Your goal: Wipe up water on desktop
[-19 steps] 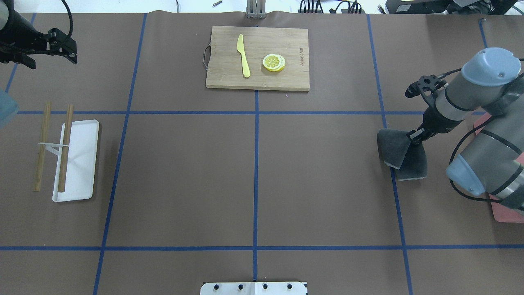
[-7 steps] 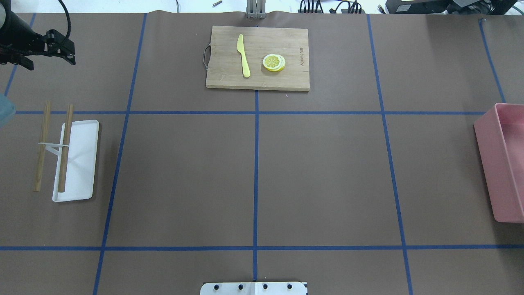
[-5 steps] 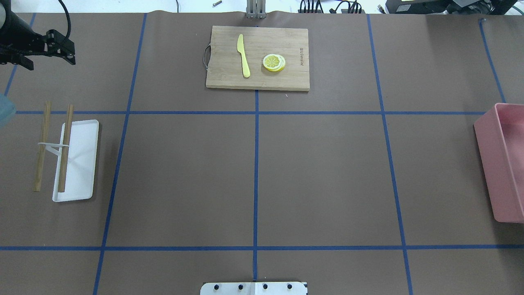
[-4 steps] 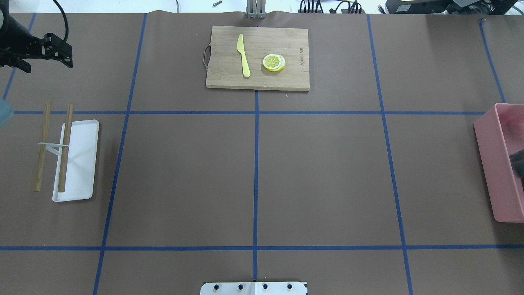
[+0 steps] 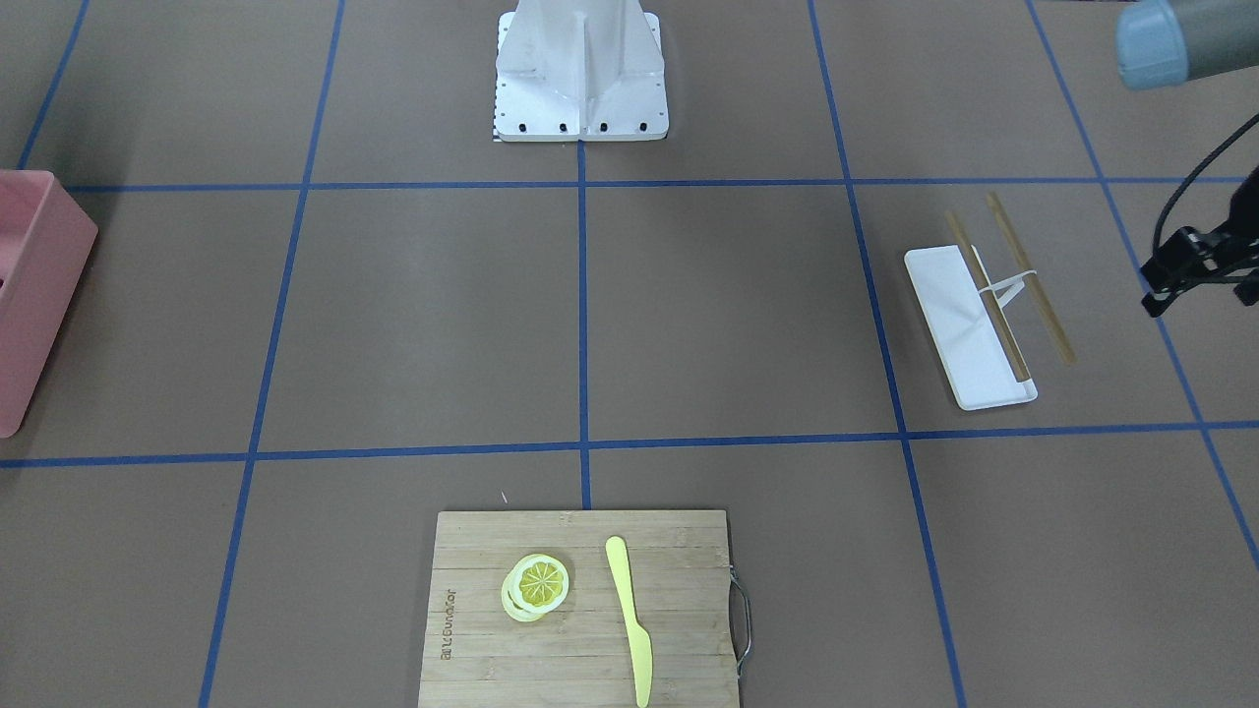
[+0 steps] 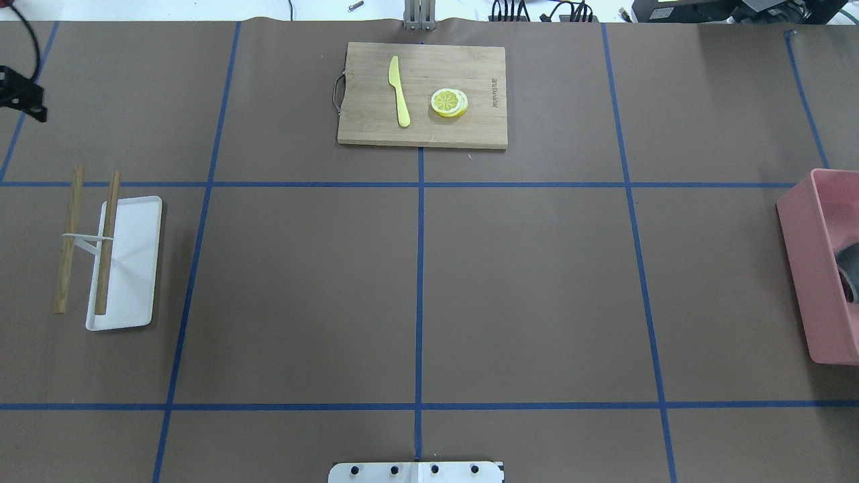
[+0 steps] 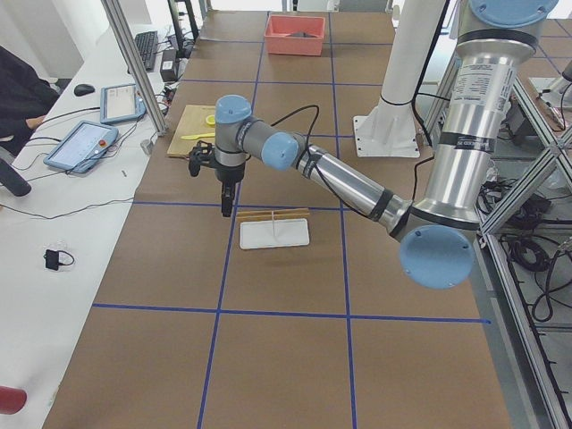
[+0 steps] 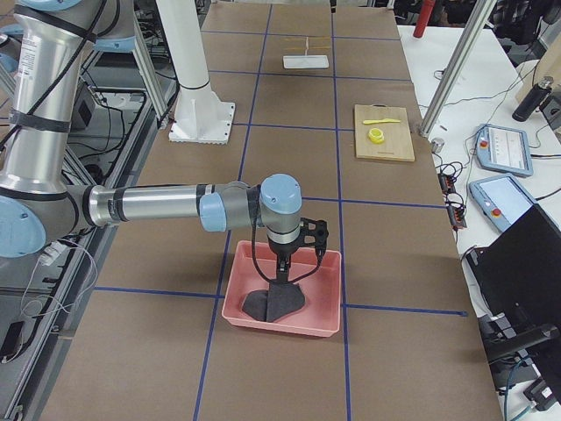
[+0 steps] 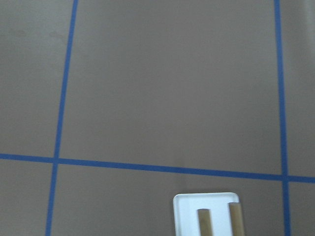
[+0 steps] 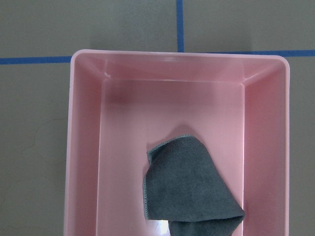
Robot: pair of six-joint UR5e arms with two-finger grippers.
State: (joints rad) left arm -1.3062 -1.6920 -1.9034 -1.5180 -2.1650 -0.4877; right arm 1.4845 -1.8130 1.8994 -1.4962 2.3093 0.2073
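The desktop [image 6: 523, 288] is a brown tabletop with a blue tape grid; I see no water on it. A grey cloth [image 10: 187, 187] lies in the pink bin [image 10: 83, 147] at the table's right end, with one end raised. In the exterior right view my right gripper [image 8: 281, 281] points down right over the cloth [image 8: 272, 303]; I cannot tell if it is open or shut. In the exterior left view my left gripper [image 7: 225, 211] hangs above the table by the white tray [image 7: 274, 233]; I cannot tell its state.
A bamboo cutting board [image 6: 376, 127] with a yellow knife [image 6: 398, 90] and lemon slices [image 6: 449, 102] lies at the far middle. A white tray [image 6: 137, 261] with wooden chopsticks [image 6: 106, 248] lies at the left. The robot base [image 5: 580, 69] stands at the near edge.
The right arm, which held the grey cloth on the table's right part, has left the overhead view; a grey shape now shows in the pink bin. The left arm's wrist has moved left.
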